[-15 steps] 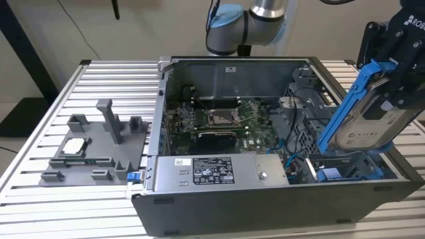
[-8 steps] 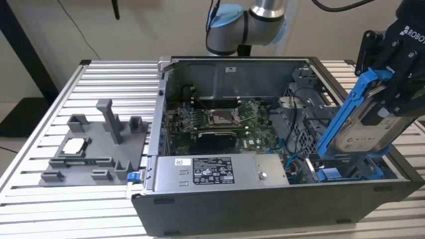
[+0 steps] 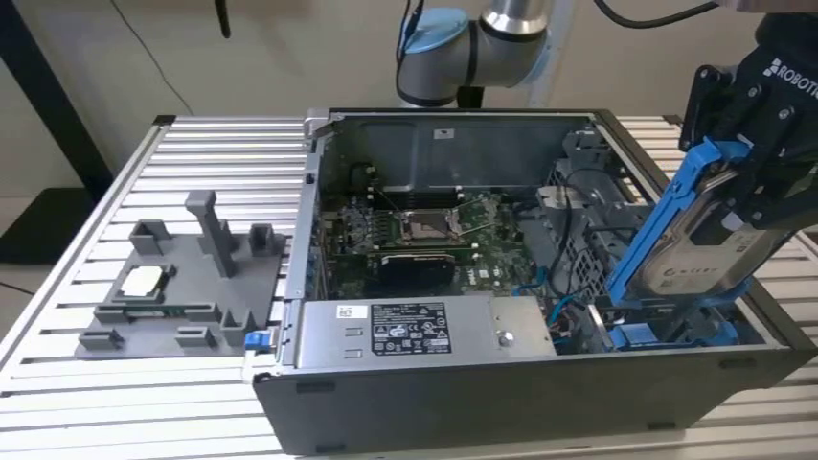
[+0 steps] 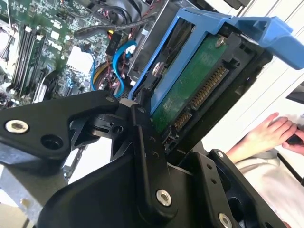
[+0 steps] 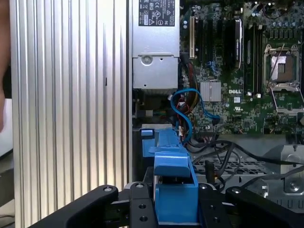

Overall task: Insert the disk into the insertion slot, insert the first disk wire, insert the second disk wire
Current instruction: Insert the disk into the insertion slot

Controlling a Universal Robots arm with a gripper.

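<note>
The slatted metal table (image 3: 192, 153) carries the open computer case (image 3: 511, 407), and everything here is placed from that case. Inside it, along the near wall in the exterior view, lies the grey power-supply box (image 3: 409, 331). The motherboard (image 3: 422, 230) covers the case floor behind that box.

At the end of the case toward the exterior view's right sits the insertion slot (image 3: 665, 335), its blue rails showing. The disk (image 3: 696, 264) stands steeply tilted above that slot. Its lower end is still above the rails and its upper end leans out over the case's edge, so it is not yet seated.

The gripper (image 3: 741, 196) is clamped on the disk, its black fingers pressing in from opposite sides in both wrist views. A blue cable (image 5: 183, 102) loops loose inside the case just beside the slot.

The disk probably handles as a dense, rigid block, heavy for its size. Its blue caddy (image 5: 173, 171) looks like thin plastic that could flex or slip. The green circuit board (image 4: 190, 90) and connector pins (image 4: 209, 88) are exposed and likely fragile. The firm metal body or the caddy's side rails seem the safest places to hold it.
</note>
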